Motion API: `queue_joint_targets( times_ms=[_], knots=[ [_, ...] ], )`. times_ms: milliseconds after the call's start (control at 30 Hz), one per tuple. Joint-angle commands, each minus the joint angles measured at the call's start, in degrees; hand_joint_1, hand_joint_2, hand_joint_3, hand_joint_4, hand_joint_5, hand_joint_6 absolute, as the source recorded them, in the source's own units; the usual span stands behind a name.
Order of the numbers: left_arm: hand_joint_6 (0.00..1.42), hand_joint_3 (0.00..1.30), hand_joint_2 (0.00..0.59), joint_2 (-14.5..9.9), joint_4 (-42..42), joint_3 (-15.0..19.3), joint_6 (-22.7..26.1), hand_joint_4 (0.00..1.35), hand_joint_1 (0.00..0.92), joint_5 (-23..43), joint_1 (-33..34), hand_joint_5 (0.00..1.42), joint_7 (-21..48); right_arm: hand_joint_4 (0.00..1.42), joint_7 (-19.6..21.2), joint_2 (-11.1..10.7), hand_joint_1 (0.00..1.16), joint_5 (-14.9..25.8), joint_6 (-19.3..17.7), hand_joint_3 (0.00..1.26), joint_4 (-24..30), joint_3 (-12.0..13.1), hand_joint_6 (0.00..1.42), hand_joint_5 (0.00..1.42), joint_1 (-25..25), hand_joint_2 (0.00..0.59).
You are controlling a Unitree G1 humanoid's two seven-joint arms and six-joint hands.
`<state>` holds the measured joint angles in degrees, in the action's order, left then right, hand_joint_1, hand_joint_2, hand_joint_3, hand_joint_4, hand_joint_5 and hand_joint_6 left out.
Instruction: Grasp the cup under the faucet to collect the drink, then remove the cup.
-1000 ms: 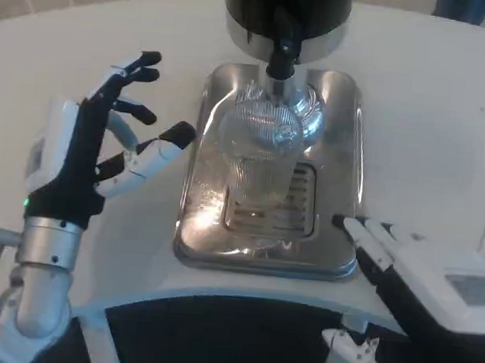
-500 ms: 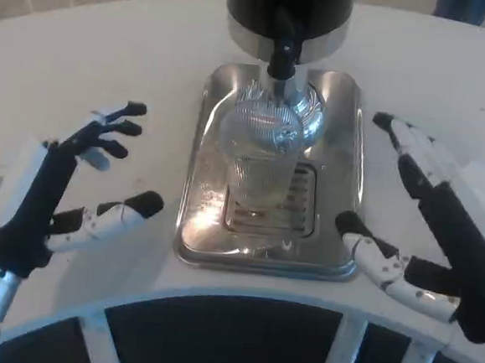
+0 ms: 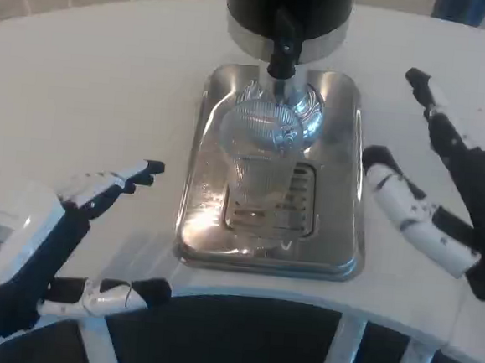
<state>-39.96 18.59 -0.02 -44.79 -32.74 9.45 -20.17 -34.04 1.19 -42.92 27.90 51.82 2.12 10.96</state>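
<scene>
A clear ribbed plastic cup [image 3: 261,162] stands upright on the steel drip tray [image 3: 349,114], right below the black faucet [image 3: 282,54] of the dark dispenser [image 3: 290,9]. My left hand [image 3: 48,246] hovers above the table's front left, fingers spread, holding nothing, well left of the tray. My right hand [image 3: 443,193] is raised just right of the tray, fingers apart and empty, its thumb close to the tray's right rim. Neither hand touches the cup.
The white round table [image 3: 90,85] stretches to the left and behind the tray. Its curved front edge runs below the tray, with a dark gap beneath.
My left hand dropped back from beside the tray toward the front left edge. My right hand rose from the front right and moved up alongside the tray, fingers still apart.
</scene>
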Motion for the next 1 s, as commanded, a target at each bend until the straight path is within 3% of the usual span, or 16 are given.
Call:
queue_joint_targets(
  times_ms=[33, 300, 600, 1000],
  knots=[
    [0.35, 0.18, 0.089, -1.3, -2.1, 0.9, 0.9, 0.19, 0.119, -1.2, -2.6, 0.27, 2.0, 0.00, 1.7, -1.3, 0.30, 3.9, 3.7, 0.00, -1.9, 0.5, 0.02, 0.00, 4.5, 0.497],
    [0.34, 0.17, 0.090, -1.0, -4.9, 2.1, 1.9, 0.17, 0.119, -1.3, -5.4, 0.26, 3.9, 0.00, 2.5, -4.3, 0.29, 8.2, 12.1, 0.00, -3.8, -0.7, 0.02, 0.00, 14.1, 0.507],
    [0.33, 0.16, 0.090, -0.6, -7.3, 2.6, 3.7, 0.16, 0.119, -1.3, -6.8, 0.25, 5.3, 0.00, 4.4, -6.8, 0.29, 10.6, 19.8, 0.00, -3.7, -4.6, 0.02, 0.00, 21.3, 0.513],
    [0.33, 0.16, 0.090, -0.6, -7.3, 3.0, 4.5, 0.15, 0.119, -0.9, -6.7, 0.25, 6.1, 0.00, 9.6, -7.7, 0.27, 16.0, 18.9, 0.00, -6.2, -9.0, 0.02, 0.00, 20.3, 0.517]
  ],
)
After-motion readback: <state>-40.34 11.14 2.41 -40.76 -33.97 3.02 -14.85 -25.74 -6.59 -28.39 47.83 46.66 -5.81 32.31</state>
